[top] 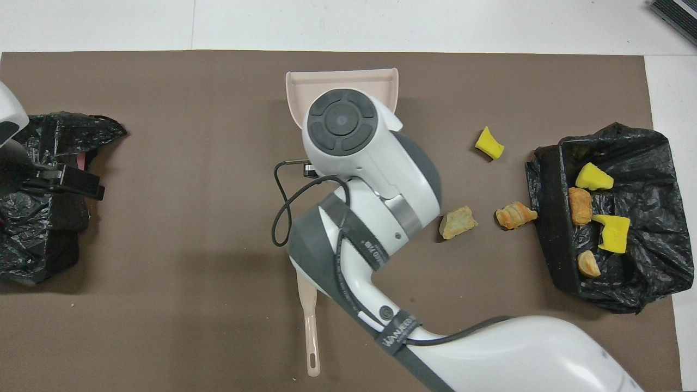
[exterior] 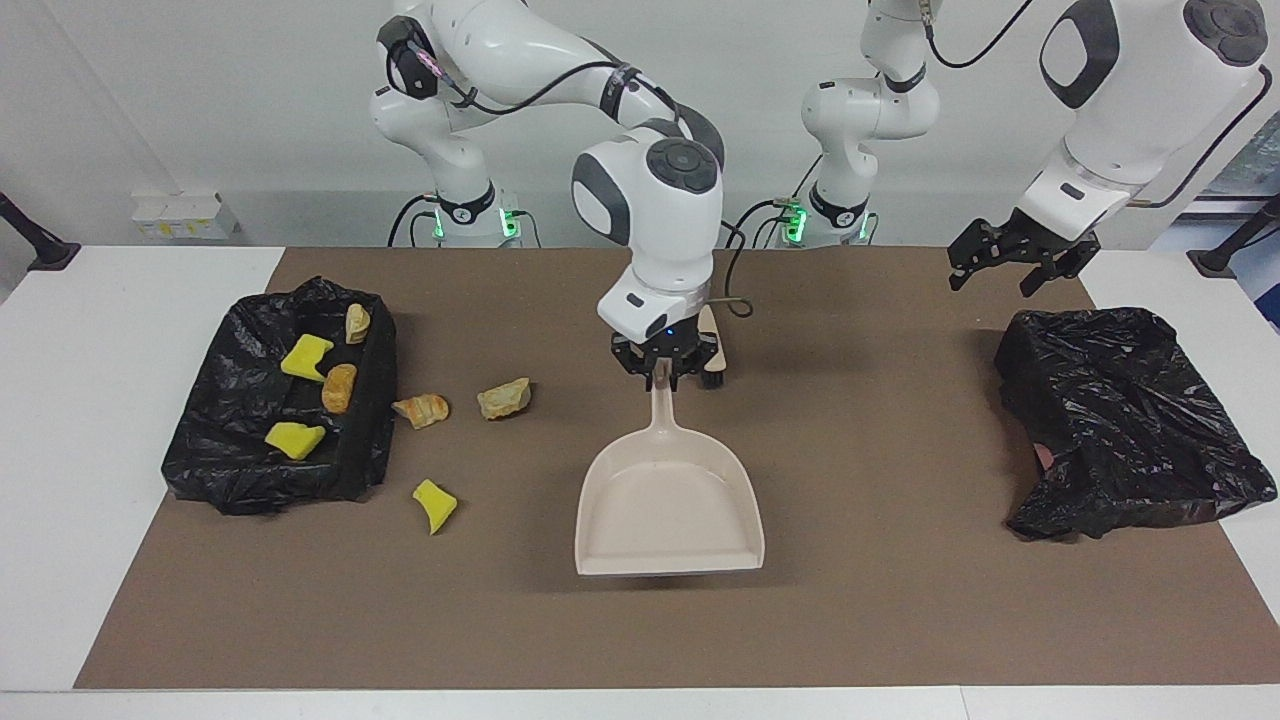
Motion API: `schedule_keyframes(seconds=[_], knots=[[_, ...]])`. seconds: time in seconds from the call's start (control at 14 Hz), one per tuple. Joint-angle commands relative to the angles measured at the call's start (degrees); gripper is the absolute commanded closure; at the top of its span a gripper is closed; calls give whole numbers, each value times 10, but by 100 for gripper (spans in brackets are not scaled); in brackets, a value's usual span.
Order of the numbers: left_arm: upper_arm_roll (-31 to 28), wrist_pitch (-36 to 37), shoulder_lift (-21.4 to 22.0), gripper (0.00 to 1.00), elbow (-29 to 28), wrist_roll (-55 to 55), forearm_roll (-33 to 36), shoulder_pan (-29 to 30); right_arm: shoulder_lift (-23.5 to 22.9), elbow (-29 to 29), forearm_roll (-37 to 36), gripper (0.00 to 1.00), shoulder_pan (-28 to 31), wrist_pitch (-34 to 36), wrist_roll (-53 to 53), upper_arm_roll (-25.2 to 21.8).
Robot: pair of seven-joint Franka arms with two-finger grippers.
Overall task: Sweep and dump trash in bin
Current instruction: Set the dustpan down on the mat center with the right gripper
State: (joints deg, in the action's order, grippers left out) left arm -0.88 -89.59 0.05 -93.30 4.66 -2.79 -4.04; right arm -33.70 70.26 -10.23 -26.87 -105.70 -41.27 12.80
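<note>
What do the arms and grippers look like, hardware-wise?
Both arms have glossy white shells with dark grey joint caps and bands. The right arm carries a loose black cable. The right gripper and left gripper are black linkages on white wrists. Green lights glow at both bases.

Facing view: high, across the brown mat (exterior: 900, 600), looking at the robots. Overhead view: steeply down. Both share the mat

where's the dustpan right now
In the facing view the dustpan is mid-table above the brown mat, its handle held by the right gripper, just beside the brush.
</note>
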Motion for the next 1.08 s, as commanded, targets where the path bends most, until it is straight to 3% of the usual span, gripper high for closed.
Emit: schedule_keyframes(seconds=[0.0, 0.57, 0.65, 0.72, 0.79, 0.93, 1.0], knots=[[1, -11, 11, 0, -10, 9, 19, -4, -64, -57, 12, 100, -23, -22, -41, -2], [4, -29, 29, 0, -42, 9, 19, -6, -100, -50, 49, 98, -28, -37, -36, 13], [4, -32, 30, 0, -45, 9, 19, -6, -99, -50, 49, 91, -27, -34, -36, 13], [6, -34, 32, 0, -50, 9, 19, -6, -99, -50, 49, 71, -27, -29, -36, 13], [6, -38, 33, 0, -53, 9, 19, -11, -99, -50, 49, 65, -27, -29, -36, 13], [6, -42, 32, 0, -55, 8, 18, -17, -91, -48, 50, 43, -32, -28, -38, 13], [6, -48, 32, 0, -56, 7, 18, -22, -88, -48, 54, 25, -27, -27, -41, 13]])
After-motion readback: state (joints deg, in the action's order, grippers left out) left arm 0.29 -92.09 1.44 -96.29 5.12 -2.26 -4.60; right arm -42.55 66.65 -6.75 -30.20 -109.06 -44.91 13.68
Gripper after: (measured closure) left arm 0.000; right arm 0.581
